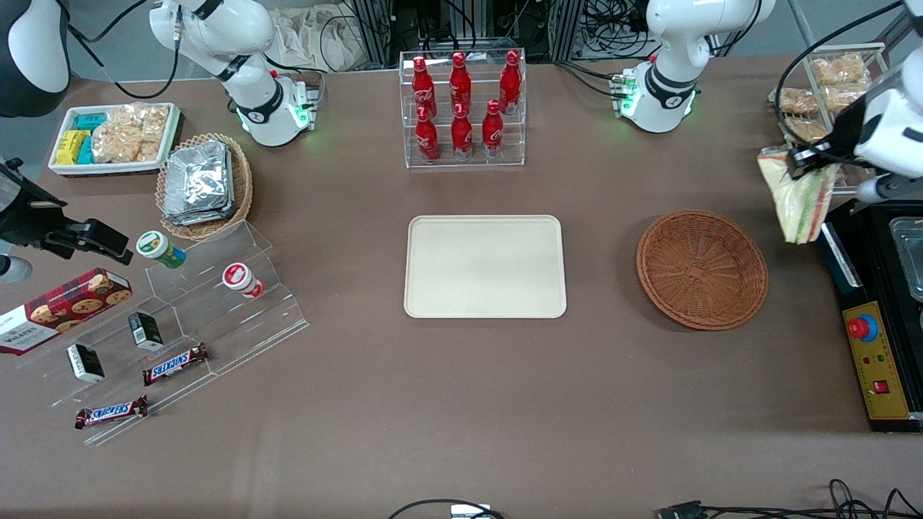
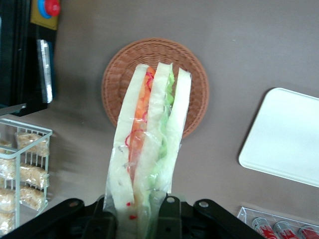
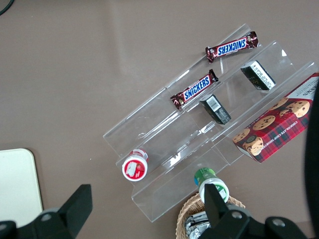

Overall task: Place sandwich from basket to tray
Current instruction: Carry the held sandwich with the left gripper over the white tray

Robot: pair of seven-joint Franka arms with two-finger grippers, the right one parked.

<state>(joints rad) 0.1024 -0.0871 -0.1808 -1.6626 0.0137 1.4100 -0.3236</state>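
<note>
Clear wrap gleams around the sandwich [image 1: 799, 198], which hangs in the air from the left arm's gripper [image 1: 807, 162], pinched at one end between the fingers while its white bread and green and orange-red layers dangle downward. In the front view it hangs above the counter [image 1: 461, 404] at the working arm's end, higher than the basket [image 1: 701, 269] and off to its side, just behind a black control box [image 1: 876, 317] with a red button. The wrist view looks down along the sandwich [image 2: 149, 149] at the reddish-brown wicker basket [image 2: 119, 79], which holds nothing visible, with a corner of the tray [image 2: 284, 139] showing beside it. The cream-beige tray [image 1: 484, 266] lies flat at the middle of the counter, well apart from the basket, bare on top. Farther from the front camera than the tray stands a clear rack of red bottles [image 1: 461, 108]. Near the gripper, a wire rack holds bagged snacks [image 1: 829, 86].
</note>
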